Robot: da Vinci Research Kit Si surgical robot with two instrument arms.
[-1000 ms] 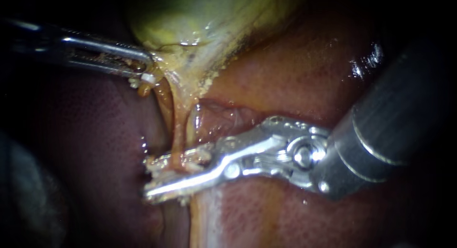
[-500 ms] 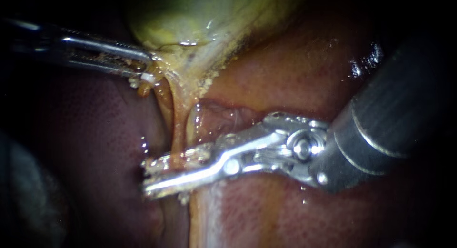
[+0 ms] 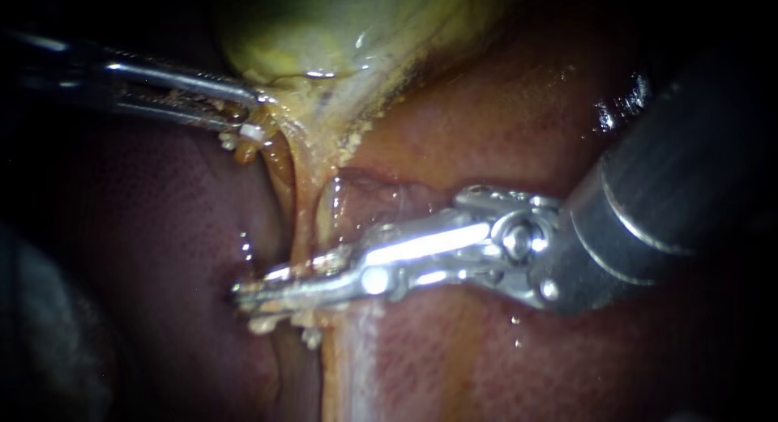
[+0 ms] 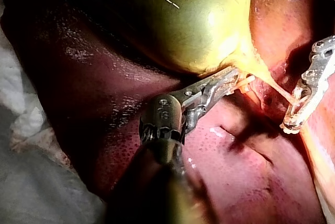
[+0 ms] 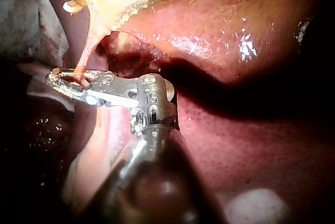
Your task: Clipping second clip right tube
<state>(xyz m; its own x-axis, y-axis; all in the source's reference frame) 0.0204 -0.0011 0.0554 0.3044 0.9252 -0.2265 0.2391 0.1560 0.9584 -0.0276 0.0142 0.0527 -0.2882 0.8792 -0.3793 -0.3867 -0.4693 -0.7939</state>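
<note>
The tool point(image 3: 263, 293) on your right instrument lies low and left of centre in the endoscope view. Its two jaws are pressed together across the tube point(image 3: 301, 228), pinching it from both sides near its lower end. I cannot tell from this view whether this is the right tube. Pale crumbs of tissue cling to the jaws. Seen from the right wrist, the thin orange tube runs down into the tool close to the jaw tips. The instrument's silver hinge and dark shaft point(image 3: 673, 187) run off to the right edge of the frame.

The tool point(image 3: 243, 114) on your left instrument comes in from the upper left. It is clamped on the yellowish tissue at the neck of the gallbladder point(image 3: 340, 33), and a small white piece sits just under its tip. The left wrist view shows those jaws closed on the neck where the green-yellow gallbladder narrows. From there the tube stretches ahead to your right tool, and the two tools are well apart.

The tube hangs from the neck at upper centre down to the clamped jaws. Around it the liver point(image 3: 502, 114) is dark red, wet and glossy, with bright glints at the upper right. A pale strip of tissue point(image 3: 348, 365) runs on below the jaws.

Beyond the liver's edge, the left wrist view shows white cloth point(image 4: 13, 93). The rest of the surroundings are dark.
</note>
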